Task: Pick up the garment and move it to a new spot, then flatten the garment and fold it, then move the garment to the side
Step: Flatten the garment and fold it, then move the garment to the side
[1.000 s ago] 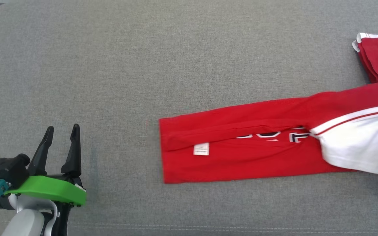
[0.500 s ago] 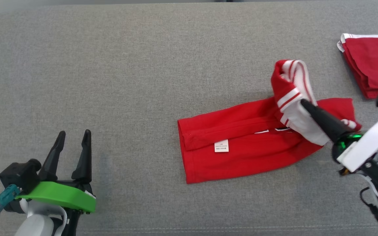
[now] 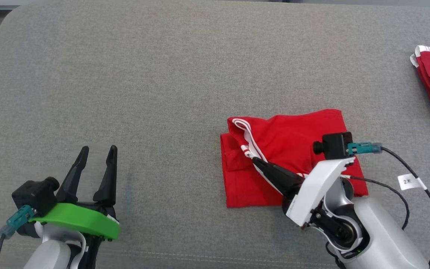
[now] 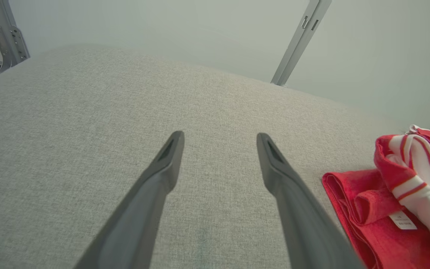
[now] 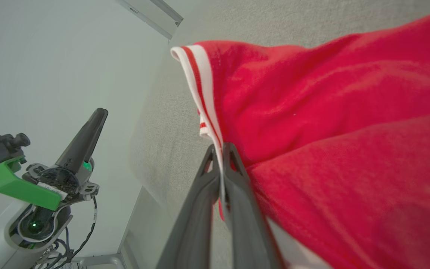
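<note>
I see the garment [image 3: 293,142], red with white-and-red striped trim [image 3: 246,130], lying doubled over on itself in a rough rectangle, right of centre in my head view. Its top layer is rumpled and sits a little askew, so the lower layer's edge peeks out at the left. The right gripper [image 3: 255,160] has that striped trim pinched between its closed fingers
</note>
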